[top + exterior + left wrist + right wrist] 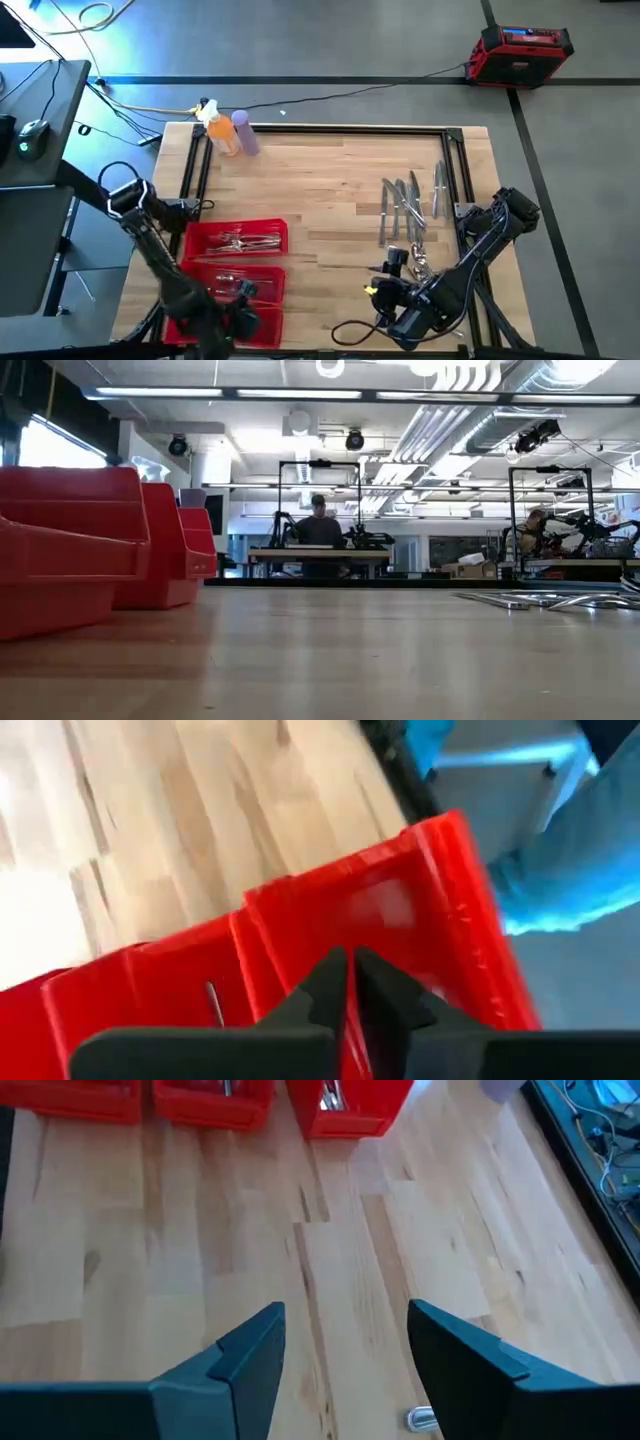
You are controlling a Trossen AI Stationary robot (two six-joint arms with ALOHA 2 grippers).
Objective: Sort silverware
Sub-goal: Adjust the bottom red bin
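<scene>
Looking straight down in the high view: a wooden table (330, 190) w/ a black frame, both dark arms entering from the left and right sides. Loose silverware (408, 205) lies spread on the wood at centre-right of the frame, several forks, knives & spoons roughly parallel, w/ a few more pieces lower down near the right arm. At lower left sit three red bins (236, 270) side by side; the upper two hold shiny pieces, the lowest is mostly hidden by the left arm.

Left gripper (240, 318) hangs over the lowest bin at bottom left. In the left wrist view its fingers (322, 985) are pressed together w/ nothing between them, red bin wall right behind, and one thin metal piece (214, 1003) shows inside the neighbouring compartment.

Right gripper (378, 290) sits at bottom centre-right, just beside the lower silverware pieces. In the right wrist view its fingers (250, 1350) are spread wide apart over bare wood, gripping nothing; a bit of silver metal (422, 1420) peeks at the bottom edge between them.

Orange bottle (222, 131) & purple bottle (245, 131) stand together at the table's upper-left corner. A red case (520, 53) rests on the floor at upper right.

Low view: red bins at left, silverware glinting at far right, a seated person (320, 528) at a distant desk in the room behind.
</scene>
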